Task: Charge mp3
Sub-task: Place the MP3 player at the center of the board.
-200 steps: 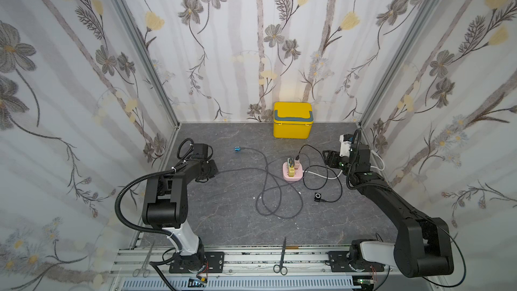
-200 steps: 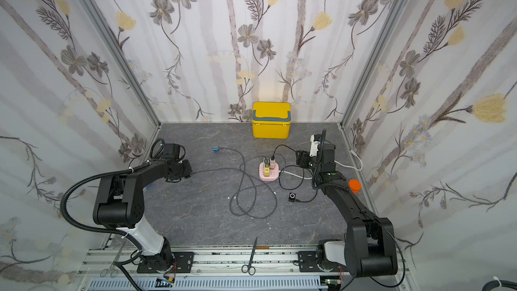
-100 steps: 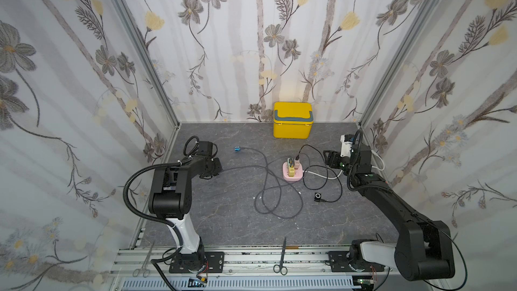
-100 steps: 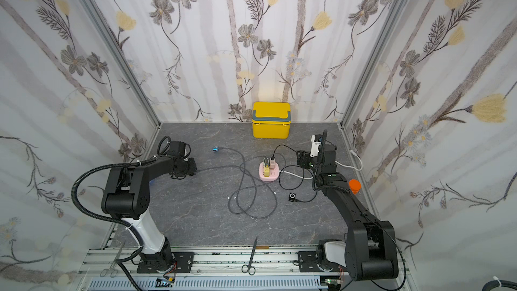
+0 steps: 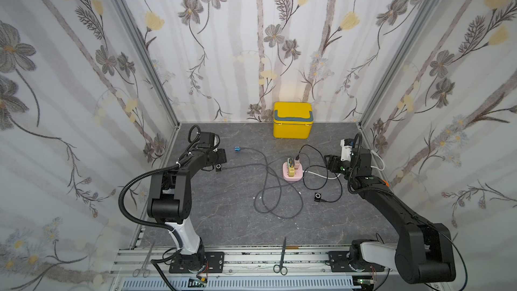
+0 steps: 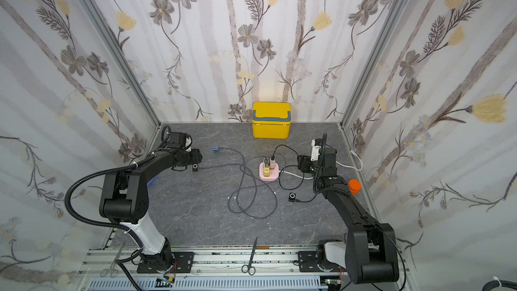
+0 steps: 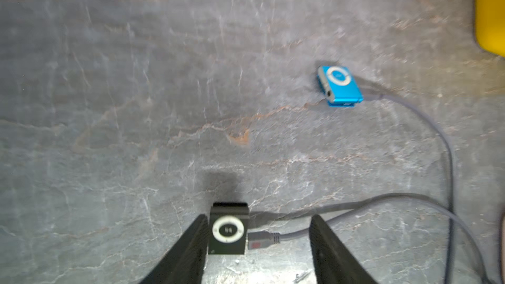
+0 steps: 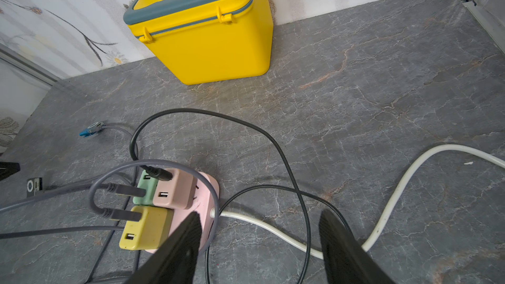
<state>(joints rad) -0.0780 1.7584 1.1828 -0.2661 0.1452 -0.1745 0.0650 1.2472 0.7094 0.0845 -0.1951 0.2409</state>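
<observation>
Black mp3 player (image 7: pixel 228 229): lies flat on the table (image 5: pixel 229 219) at its left side, below the left claw's fingers. Both fingers are up above it, touching nothing.
Left claw (image 7: pixel 258 218): released, jaws spread, grasping nothing.
Left arm: reaches farther out over the table than a second ago, with its elbow raised.
Gray plug (image 7: pixel 261 240): just beside the player's side; I cannot tell whether it is seated.
Blue mp3 player (image 7: pixel 340 86): farther out on the table with a gray cable at it, where it was before.
Right claw (image 8: pixel 259 213): released, hanging to the right of the pink power strip (image 8: pixel 210 187), unchanged.
Second black player (image 5: pixel 317 196): near the right arm on a black cable, unmoved.
Yellow box (image 5: pixel 292 124): against the back wall, as before.
</observation>
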